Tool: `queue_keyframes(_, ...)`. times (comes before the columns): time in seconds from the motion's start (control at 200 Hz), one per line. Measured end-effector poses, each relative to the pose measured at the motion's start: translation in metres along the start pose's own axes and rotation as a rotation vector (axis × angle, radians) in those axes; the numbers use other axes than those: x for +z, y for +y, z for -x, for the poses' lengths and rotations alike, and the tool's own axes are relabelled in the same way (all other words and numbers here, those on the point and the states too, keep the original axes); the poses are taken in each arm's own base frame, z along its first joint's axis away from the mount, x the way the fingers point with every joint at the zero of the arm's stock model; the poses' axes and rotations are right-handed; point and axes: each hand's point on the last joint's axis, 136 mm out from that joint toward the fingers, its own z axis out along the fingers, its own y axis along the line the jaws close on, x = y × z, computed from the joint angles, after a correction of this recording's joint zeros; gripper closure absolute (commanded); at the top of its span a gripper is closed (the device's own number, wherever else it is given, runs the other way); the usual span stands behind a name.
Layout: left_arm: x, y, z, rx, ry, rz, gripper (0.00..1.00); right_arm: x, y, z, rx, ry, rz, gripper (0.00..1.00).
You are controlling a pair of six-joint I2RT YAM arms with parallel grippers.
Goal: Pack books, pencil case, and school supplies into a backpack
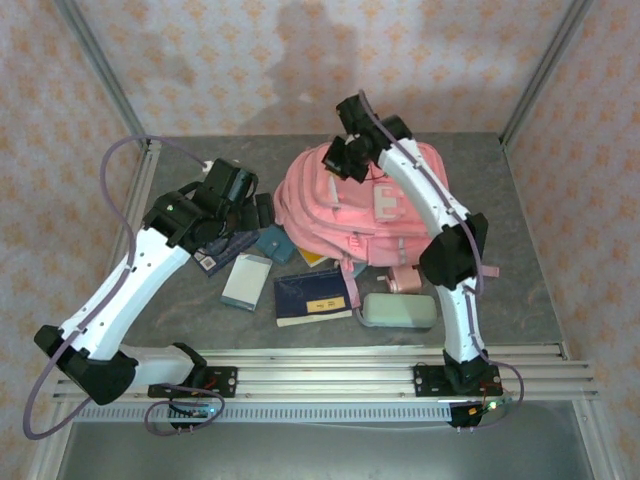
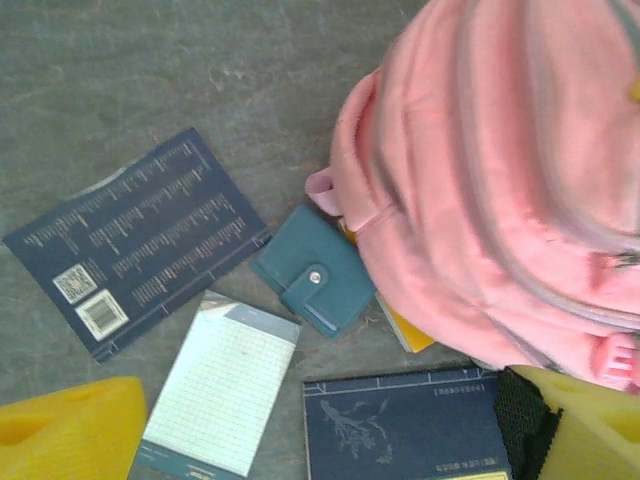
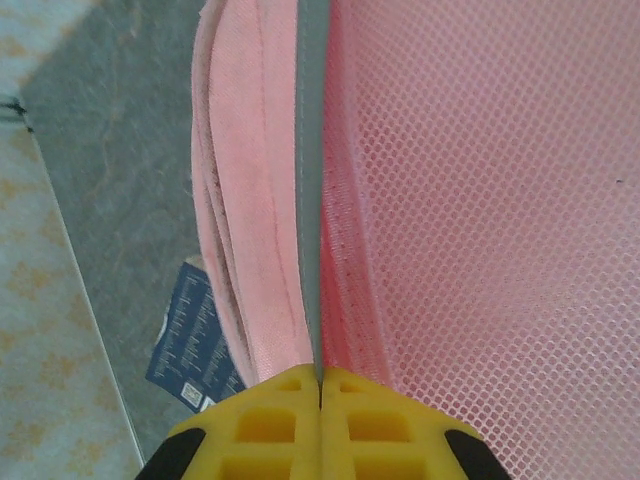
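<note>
The pink backpack lies mid-table. My right gripper is shut on its grey trim, beside pink mesh fabric. My left gripper hangs open above the books left of the backpack, with nothing between its yellow fingers. Below it lie a dark blue book, a pale gridded book, a navy book and the teal pad. An orange-yellow book sticks out from under the backpack. The mint pencil case lies at the front right.
A small pink gadget sits between the backpack and the pencil case. The navy book lies close to the front rail. Metal frame posts stand at the table's back corners. Bare grey table lies right of the backpack.
</note>
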Motion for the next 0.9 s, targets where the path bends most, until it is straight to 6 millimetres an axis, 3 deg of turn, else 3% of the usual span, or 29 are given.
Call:
queue_keyframes(0.07, 0.008, -0.004, -0.006, -0.006, 0.025, -0.013, 0.08, 0.022, -0.001, -0.009, 0.031, 0.036, 0.016, 0.99)
queue_keyframes(0.105, 0.012, -0.005, -0.010, -0.012, 0.039, -0.017, 0.08, 0.032, -0.003, -0.012, 0.054, 0.047, 0.023, 0.88)
queue_keyframes(0.145, 0.016, -0.006, -0.014, -0.014, 0.056, -0.024, 0.09, 0.042, -0.005, -0.015, 0.087, 0.058, 0.030, 0.64)
queue_keyframes(0.19, 0.020, -0.008, -0.017, -0.015, 0.072, -0.029, 0.09, 0.049, -0.007, -0.016, 0.107, 0.067, 0.031, 0.49)
queue_keyframes(0.255, 0.024, -0.010, -0.020, -0.017, 0.087, -0.038, 0.09, 0.052, -0.005, -0.014, 0.113, 0.065, 0.041, 0.42)
queue_keyframes(0.415, 0.031, -0.013, -0.027, -0.018, 0.111, -0.056, 0.09, 0.023, 0.012, 0.004, 0.019, -0.012, 0.043, 0.41)
queue_keyframes(0.51, 0.033, -0.016, -0.035, -0.017, 0.142, -0.078, 0.11, 0.000, 0.006, 0.007, -0.025, -0.050, 0.018, 0.47)
queue_keyframes(0.646, 0.034, -0.021, -0.040, -0.017, 0.168, -0.109, 0.11, -0.033, -0.040, -0.008, -0.007, -0.075, -0.065, 0.54)
queue_keyframes(0.766, 0.034, -0.027, -0.041, -0.019, 0.177, -0.136, 0.12, -0.065, -0.084, -0.022, 0.106, -0.126, -0.100, 0.51)
queue_keyframes(0.901, 0.038, -0.032, -0.043, -0.018, 0.197, -0.148, 0.13, -0.072, -0.105, -0.032, 0.187, -0.124, -0.074, 0.49)
